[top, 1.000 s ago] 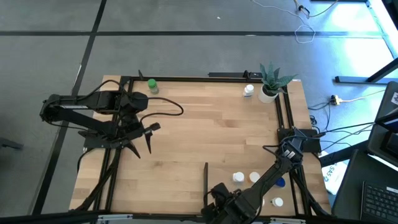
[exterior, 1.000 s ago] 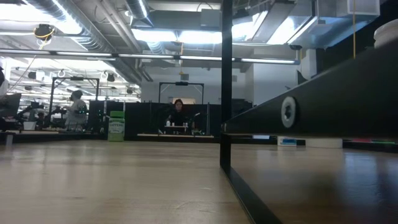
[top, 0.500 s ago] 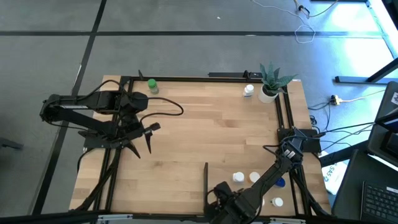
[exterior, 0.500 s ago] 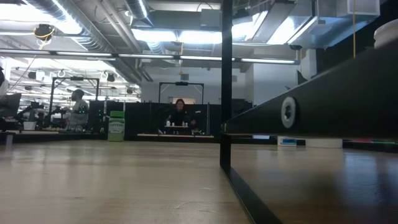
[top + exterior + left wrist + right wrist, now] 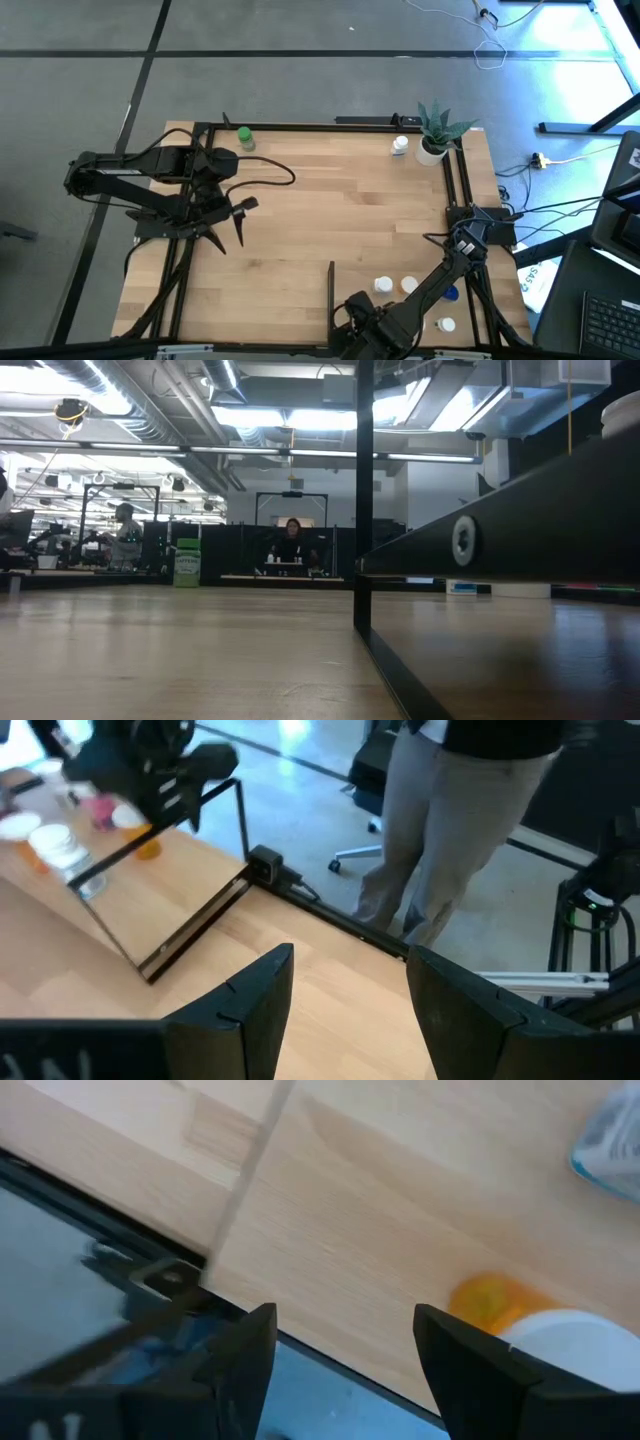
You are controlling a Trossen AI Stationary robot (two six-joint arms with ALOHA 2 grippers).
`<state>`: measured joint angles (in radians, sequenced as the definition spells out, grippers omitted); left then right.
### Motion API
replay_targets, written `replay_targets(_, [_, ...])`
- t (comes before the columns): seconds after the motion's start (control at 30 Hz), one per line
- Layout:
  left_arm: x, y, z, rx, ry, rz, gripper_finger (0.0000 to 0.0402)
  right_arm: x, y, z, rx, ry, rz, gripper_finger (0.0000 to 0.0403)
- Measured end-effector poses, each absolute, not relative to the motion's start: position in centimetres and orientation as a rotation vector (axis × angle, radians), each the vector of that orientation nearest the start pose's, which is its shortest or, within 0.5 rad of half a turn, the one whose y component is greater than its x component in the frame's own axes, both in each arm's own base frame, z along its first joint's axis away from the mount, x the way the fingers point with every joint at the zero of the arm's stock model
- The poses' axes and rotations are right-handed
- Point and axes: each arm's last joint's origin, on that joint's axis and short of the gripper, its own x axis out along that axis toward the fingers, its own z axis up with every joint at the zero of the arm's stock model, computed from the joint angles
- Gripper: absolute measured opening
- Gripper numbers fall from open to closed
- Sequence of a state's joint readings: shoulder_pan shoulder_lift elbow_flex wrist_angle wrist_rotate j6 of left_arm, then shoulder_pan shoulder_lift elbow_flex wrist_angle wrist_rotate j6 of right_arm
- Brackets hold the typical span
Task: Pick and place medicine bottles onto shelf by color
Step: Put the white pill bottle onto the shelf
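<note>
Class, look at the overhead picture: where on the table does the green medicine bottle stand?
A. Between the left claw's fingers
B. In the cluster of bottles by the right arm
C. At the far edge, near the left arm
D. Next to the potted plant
C. The green medicine bottle stands alone at the table's far edge, close to the left arm, well away from the potted plant.

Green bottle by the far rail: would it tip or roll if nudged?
The green bottle looks small and probably light, so a nudge would likely slide it. It looks round from above, so it may roll if tipped. The far rail would probably stop it.
</note>
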<state>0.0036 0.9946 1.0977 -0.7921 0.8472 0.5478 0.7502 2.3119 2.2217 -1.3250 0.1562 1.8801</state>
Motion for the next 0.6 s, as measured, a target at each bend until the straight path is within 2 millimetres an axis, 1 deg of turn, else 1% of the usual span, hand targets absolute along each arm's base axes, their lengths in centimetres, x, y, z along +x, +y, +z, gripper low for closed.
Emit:
replay_targets(0.13, [18.2,-1.9,35.3,0.161,0.472,-0.850,0.0190,34.3,31.0,25.7,0.930,1.078,-0.756,0.0238])
replay_targets(0.27, [18.4,-1.5,35.2,0.071,0.553,-0.715,0.0190,33.9,30.5,27.6,0.870,1.062,-0.749,0.0238])
replay_targets(0.37, [18.5,-0.8,35.2,-0.067,0.609,-0.603,0.0190,33.5,29.4,28.8,0.844,1.069,-0.742,0.0238])
replay_targets(0.43, [18.6,-0.2,35.2,-0.143,0.622,-0.543,0.0190,33.1,28.4,30.0,0.798,1.076,-0.739,0.0238])
replay_targets(0.53, [18.7,0.8,35.4,-0.206,0.607,-0.472,0.0190,32.5,27.0,32.0,0.754,1.069,-0.721,0.0238])
replay_targets(0.6, [18.7,1.6,35.4,-0.225,0.599,-0.430,0.0190,32.2,26.1,33.4,0.724,1.052,-0.669,0.0238])
